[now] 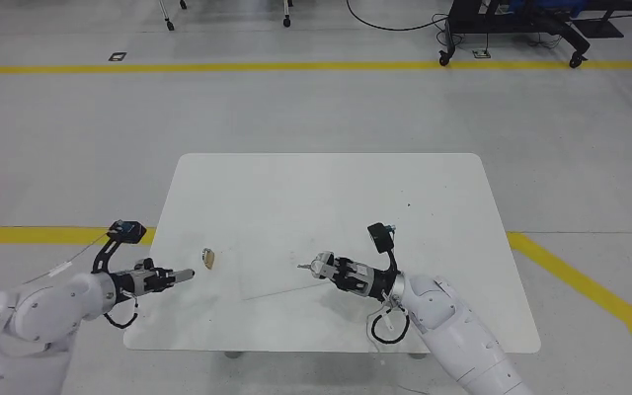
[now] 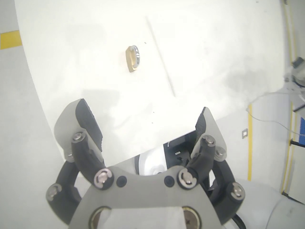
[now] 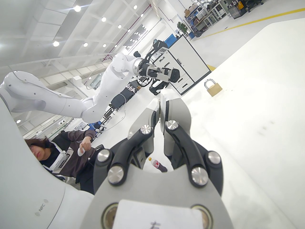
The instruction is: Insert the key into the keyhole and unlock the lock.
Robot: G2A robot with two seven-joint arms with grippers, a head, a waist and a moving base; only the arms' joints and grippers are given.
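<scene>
A small brass padlock (image 1: 208, 258) with a silver shackle lies on the white table (image 1: 326, 197) near its left front part. My left gripper (image 1: 184, 276) hovers just left of it, open, with nothing between its fingers (image 2: 88, 122); the padlock (image 2: 133, 58) lies a short way ahead of them. My right gripper (image 1: 319, 267) is high over the table's front middle, shut on a small silver key (image 1: 302, 266) that sticks out toward the padlock. In the right wrist view the gripper (image 3: 159, 110) is pressed shut, and the padlock (image 3: 212, 88) stands farther off.
A thin faint line (image 1: 286, 290) runs across the tabletop between the two grippers. The table's front edge (image 1: 326, 351) is close behind both arms. Yellow floor tape (image 1: 296, 67) lies beyond the table.
</scene>
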